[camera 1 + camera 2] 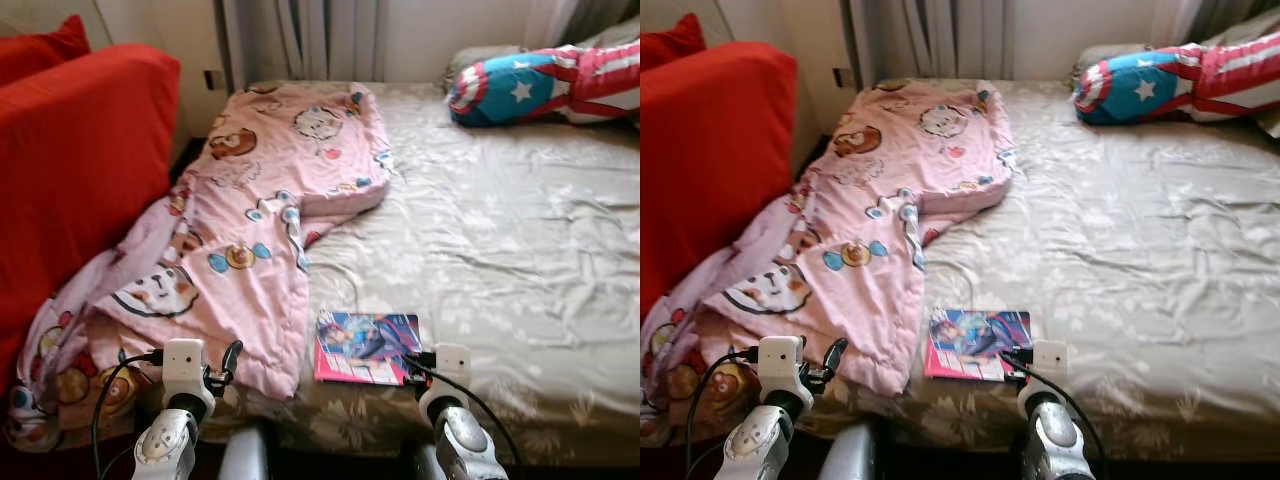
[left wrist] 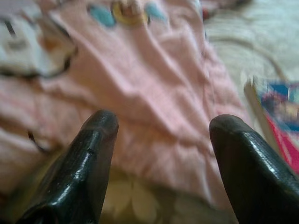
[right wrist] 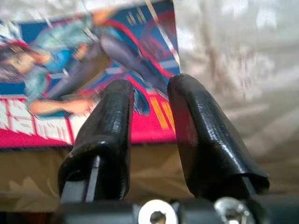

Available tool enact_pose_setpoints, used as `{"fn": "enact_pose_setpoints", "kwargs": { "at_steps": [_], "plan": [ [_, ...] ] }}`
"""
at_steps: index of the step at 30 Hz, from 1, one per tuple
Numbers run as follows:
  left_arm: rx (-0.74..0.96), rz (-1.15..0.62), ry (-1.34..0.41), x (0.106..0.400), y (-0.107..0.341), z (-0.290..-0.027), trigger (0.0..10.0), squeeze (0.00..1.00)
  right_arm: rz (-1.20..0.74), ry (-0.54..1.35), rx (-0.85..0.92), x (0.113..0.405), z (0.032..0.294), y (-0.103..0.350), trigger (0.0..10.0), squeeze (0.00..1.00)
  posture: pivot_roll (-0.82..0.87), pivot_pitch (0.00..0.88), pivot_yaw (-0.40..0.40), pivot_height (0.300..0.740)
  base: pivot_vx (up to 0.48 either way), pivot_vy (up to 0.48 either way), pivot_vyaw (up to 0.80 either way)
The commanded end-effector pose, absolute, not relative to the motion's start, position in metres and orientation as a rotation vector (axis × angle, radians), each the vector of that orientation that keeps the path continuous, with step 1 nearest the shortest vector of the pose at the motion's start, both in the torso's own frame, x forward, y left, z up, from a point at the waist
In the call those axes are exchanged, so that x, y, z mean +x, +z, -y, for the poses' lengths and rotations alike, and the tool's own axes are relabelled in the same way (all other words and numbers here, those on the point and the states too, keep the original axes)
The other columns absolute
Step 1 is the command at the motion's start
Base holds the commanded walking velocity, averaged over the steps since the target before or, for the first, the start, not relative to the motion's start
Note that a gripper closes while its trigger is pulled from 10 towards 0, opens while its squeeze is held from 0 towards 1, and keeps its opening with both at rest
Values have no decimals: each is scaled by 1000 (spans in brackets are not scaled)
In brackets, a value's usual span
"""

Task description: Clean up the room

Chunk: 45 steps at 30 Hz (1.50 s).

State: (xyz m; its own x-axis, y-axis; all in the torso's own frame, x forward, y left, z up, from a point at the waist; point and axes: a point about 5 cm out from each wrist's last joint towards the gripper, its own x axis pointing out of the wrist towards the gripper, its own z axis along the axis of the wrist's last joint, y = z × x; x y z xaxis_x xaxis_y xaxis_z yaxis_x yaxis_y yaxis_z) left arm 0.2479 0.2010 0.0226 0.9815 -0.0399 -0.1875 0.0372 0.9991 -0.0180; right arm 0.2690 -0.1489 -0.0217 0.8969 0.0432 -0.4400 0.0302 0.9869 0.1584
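While both arms sit low at the foot of the bed [image 1: 500,250], I have the right gripper [image 3: 150,100] at the near edge of the comic [image 1: 367,346], its fingers nearly together with a thin gap and nothing between them. The left gripper [image 2: 161,126] is spread wide and empty just short of the pink quilt [image 1: 265,210], which drapes from the bed's left side down toward the red sofa [image 1: 80,160]. The comic lies flat on the sheet [image 1: 480,240], just beside the quilt's hem, near the front edge. My worry is the pickup: a thin book lying flat on soft bedding gives the fingers no lip, so they may pinch the sheet instead, or shove the comic away (or crease its cover). On the left, a wide grab could drag the whole quilt onto the floor. A striped pillow [image 1: 540,85] rests at the head.
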Motion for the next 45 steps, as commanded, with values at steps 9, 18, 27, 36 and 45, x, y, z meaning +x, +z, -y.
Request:
{"fn": "enact_pose_setpoints", "kwargs": {
  "at_steps": [9,18,27,36,45],
  "plan": [
    [15,-224,-33,227,21,-206,10000,0,-499,-108,452,268,155,-27,10000,1000,176,192,10,582,0,0,0],
    [33,-248,-28,211,21,-210,10000,0,-434,-97,501,275,164,-19,10000,0,189,218,21,582,0,0,0],
    [42,-265,-25,203,24,-212,10000,0,-340,-92,554,282,172,-8,10000,0,195,230,30,582,0,0,0],
    [59,-282,-16,192,30,-217,10000,0,-353,-99,733,281,173,-12,10000,0,237,253,35,582,0,0,0],
    [70,-299,-13,183,32,-218,10000,0,-327,-82,816,286,182,-6,10000,0,249,260,43,582,0,0,0]
  ]
}}
